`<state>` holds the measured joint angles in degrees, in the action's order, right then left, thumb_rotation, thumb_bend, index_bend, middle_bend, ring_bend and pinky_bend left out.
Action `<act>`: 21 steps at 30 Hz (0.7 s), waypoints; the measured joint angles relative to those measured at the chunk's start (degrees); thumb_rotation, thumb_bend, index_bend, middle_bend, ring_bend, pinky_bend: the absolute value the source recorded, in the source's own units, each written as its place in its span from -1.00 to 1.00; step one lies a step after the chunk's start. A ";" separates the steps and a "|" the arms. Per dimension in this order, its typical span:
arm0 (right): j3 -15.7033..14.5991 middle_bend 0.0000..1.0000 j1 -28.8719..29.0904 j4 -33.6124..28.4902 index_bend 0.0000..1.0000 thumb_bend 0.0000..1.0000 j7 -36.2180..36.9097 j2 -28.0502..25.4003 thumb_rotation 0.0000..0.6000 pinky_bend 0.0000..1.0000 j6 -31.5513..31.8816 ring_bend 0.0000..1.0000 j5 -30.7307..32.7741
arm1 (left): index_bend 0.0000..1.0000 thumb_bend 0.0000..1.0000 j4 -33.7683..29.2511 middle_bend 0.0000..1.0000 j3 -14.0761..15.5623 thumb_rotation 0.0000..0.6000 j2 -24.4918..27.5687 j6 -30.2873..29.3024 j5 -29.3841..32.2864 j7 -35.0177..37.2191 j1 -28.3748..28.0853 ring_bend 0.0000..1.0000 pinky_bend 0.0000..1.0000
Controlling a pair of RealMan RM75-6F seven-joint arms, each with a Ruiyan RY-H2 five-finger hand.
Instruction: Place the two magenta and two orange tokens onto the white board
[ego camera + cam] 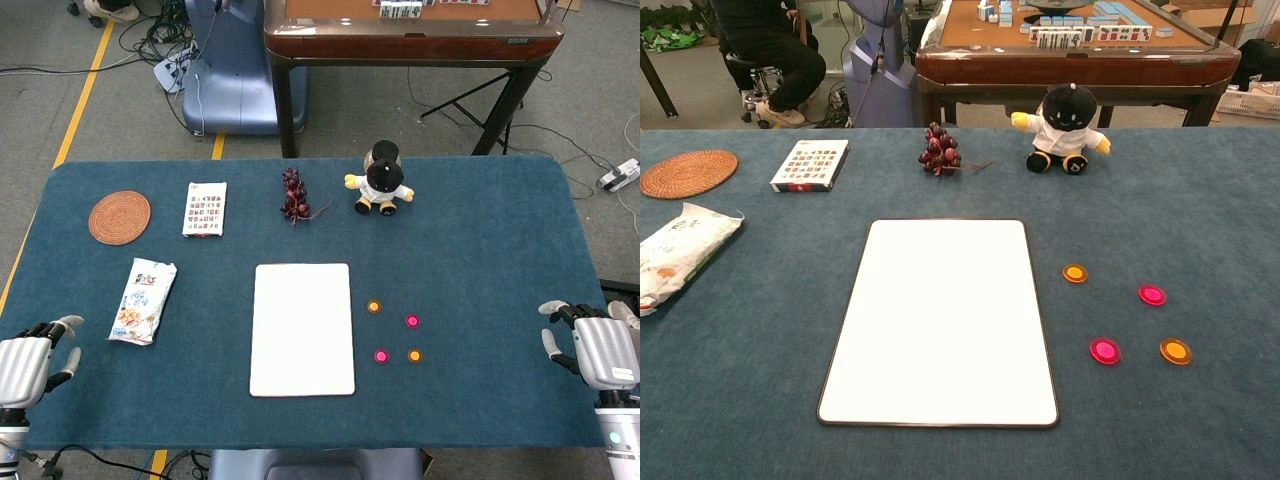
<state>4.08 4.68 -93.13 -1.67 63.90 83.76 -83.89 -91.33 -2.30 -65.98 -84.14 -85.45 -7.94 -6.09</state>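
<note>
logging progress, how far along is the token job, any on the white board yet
Nothing is done yet: the white board is bare. Both orange tokens and both magenta tokens lie on the blue cloth to its right. Nothing is in hand: the left hand and right hand rest open at the table's edges in the head view. All four placements remain.

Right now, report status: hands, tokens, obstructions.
Left hand and right hand open, at table edges. Two magenta tokens and two orange tokens right of the white board, none on it. Path unobstructed.
</note>
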 measured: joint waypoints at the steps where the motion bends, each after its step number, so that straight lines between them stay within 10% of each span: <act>1: -0.01 0.04 -0.10 0.00 -0.08 0.31 -0.11 0.05 1.00 -0.02 0.38 -0.08 -0.19 | -0.26 -0.12 -0.08 -0.06 0.08 1.00 -0.05 0.11 -0.15 -0.08 -0.10 -0.15 0.05; 4: 0.37 0.34 -0.32 0.53 0.27 0.73 -1.06 0.78 1.00 0.11 2.03 0.17 -0.69 | -0.25 -0.12 -0.23 -0.06 0.06 1.00 -0.03 0.03 -0.32 -0.06 -0.19 -0.15 0.05; 6: 0.95 0.68 -0.42 1.82 0.45 0.67 -2.34 2.13 1.00 0.22 3.91 0.39 -1.22 | -0.25 -0.12 -0.27 -0.06 0.01 1.00 0.04 -0.06 -0.17 0.14 -0.12 -0.15 0.05; 10: 1.68 0.77 -0.54 5.16 0.49 0.43 -3.05 5.31 1.00 0.26 7.73 0.45 -3.64 | -0.25 -0.12 -0.32 -0.06 -0.17 1.00 0.29 -0.02 0.27 0.60 -0.08 -0.15 0.05; 15: 1.06 0.23 -0.46 6.70 0.19 -0.45 0.90 6.04 1.00 0.20 7.92 0.07 -5.46 | -0.24 -0.12 -0.53 -0.06 -0.06 1.00 0.44 -0.05 0.31 0.72 0.03 -0.15 0.05; 21: -0.23 -0.14 0.48 4.63 -0.18 -0.82 -2.01 4.25 1.00 0.17 2.47 -0.18 -4.48 | -0.25 -0.12 -0.75 -0.06 -0.32 1.00 0.80 -0.22 0.63 1.52 0.09 -0.15 0.05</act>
<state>3.85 5.16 -88.50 -3.67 68.15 86.23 -88.37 -92.07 -2.62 -65.18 -84.36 -84.82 -6.42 -6.00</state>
